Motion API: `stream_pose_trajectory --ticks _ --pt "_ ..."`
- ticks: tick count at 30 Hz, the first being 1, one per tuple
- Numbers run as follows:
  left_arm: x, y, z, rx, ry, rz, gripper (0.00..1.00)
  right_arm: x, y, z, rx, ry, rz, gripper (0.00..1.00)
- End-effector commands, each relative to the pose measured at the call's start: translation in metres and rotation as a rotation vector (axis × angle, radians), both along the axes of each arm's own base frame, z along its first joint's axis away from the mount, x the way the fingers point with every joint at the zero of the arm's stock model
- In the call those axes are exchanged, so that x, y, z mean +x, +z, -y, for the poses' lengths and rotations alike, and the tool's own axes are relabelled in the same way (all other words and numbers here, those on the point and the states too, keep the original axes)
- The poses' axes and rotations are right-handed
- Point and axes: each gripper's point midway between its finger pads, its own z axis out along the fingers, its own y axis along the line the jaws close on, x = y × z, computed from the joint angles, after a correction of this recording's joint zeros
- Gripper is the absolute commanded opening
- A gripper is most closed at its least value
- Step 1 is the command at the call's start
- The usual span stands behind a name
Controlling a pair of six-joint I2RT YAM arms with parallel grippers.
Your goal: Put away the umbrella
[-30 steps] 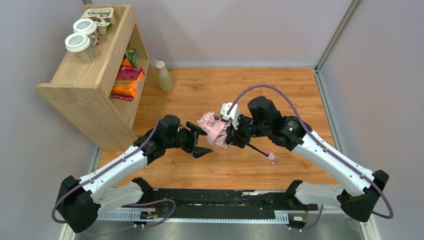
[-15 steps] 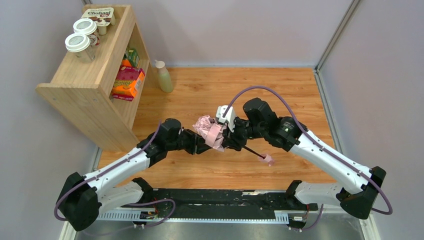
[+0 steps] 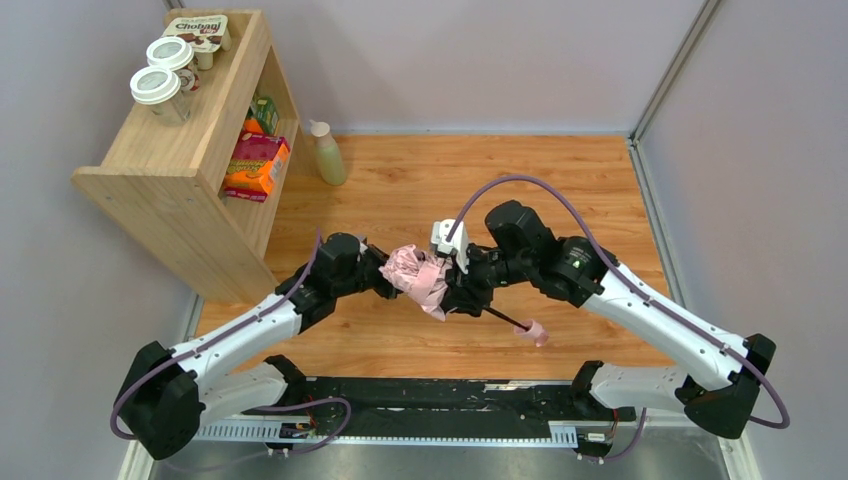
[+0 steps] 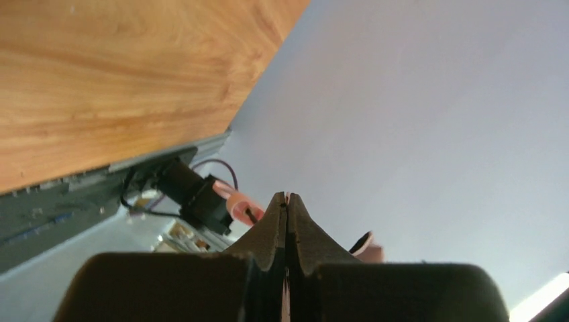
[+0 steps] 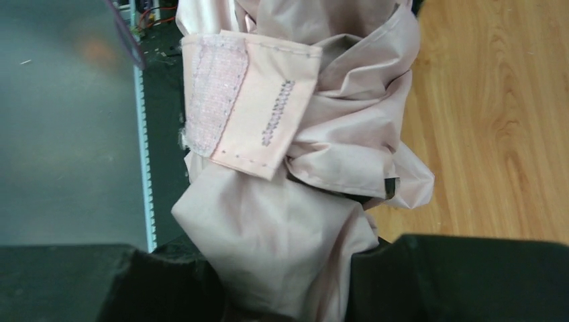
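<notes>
Top external: arms angled inward; right gripper [image 3: 452, 292] clamps umbrella [image 3: 415, 272].

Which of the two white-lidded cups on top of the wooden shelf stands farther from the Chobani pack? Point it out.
The white-lidded cup nearest the wooden shelf's near end; the other cup stands between it and the Chobani pack.
</notes>
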Motion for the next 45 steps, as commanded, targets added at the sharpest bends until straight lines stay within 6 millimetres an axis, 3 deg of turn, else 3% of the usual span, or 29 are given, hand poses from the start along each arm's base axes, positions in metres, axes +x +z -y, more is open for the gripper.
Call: stream_pose_trajectory --ticks 1,4,5,9,10,13,16,17,18,19,22,26,29,34,40,42,43,45 --pt "0.039 0.032 -0.011 0.108 0.049 0.478 0.00 -0.043 0.031 0.000 0.098 0.143 -0.113 0.00" --pt "0.051 0.061 -0.006 0.199 -0.044 0.849 0.00 -0.066 0.022 -0.002 0.086 0.215 -0.277 0.00" --pt "0.049 0.061 -0.001 0.202 -0.086 0.858 0.00 -0.073 0.021 -0.002 0.082 0.236 -0.325 0.00" --pt "0.038 0.102 0.017 0.092 -0.187 1.136 0.00 -0.095 0.025 -0.007 0.112 0.322 -0.480 0.00" --pt "0.035 0.102 0.018 0.106 -0.216 1.194 0.00 -0.098 0.024 -0.008 0.112 0.339 -0.521 0.00" --pt "0.019 0.107 0.013 0.198 -0.336 1.354 0.00 -0.105 0.012 -0.009 0.077 0.355 -0.663 0.00" --pt "0.004 0.127 -0.010 0.309 -0.305 1.606 0.00 -0.109 -0.002 -0.006 0.047 0.362 -0.776 0.00" --pt "0.000 0.122 -0.012 0.339 -0.320 1.624 0.00 -0.109 -0.001 -0.006 0.047 0.351 -0.814 0.00" --pt "-0.005 0.130 -0.017 0.376 -0.329 1.698 0.00 -0.105 -0.001 -0.007 0.053 0.332 -0.841 0.00" --pt "-0.010 0.123 -0.019 0.405 -0.372 1.721 0.00 -0.105 -0.001 -0.006 0.057 0.330 -0.870 0.00" --pt "-0.034 0.143 -0.028 0.364 -0.292 1.838 0.00 -0.094 -0.012 -0.005 0.041 0.272 -0.930 0.00" --pt "-0.057 0.138 -0.008 0.341 -0.456 1.909 0.00 -0.081 -0.018 -0.014 0.011 0.248 -0.952 0.00" --pt "-0.069 0.139 -0.005 0.299 -0.462 1.980 0.00 -0.062 -0.023 -0.020 -0.002 0.187 -0.974 0.00" --pt "-0.091 0.136 -0.011 0.270 -0.537 2.075 0.00 -0.017 -0.037 -0.009 0.027 0.041 -1.006 0.00" --pt "-0.090 0.121 -0.003 0.266 -0.567 2.088 0.00 0.014 -0.077 -0.015 -0.042 -0.067 -0.995 0.00" --pt "-0.082 0.103 0.001 0.287 -0.542 2.044 0.00 0.024 -0.088 -0.017 -0.034 -0.085 -0.991 0.00" --pt "-0.074 0.107 0.001 0.312 -0.474 2.049 0.00 0.032 -0.100 -0.015 -0.059 -0.118 -0.956 0.00" --pt "-0.065 0.091 0.002 0.354 -0.459 2.023 0.00 0.044 -0.130 -0.006 -0.124 -0.185 -0.926 0.00"
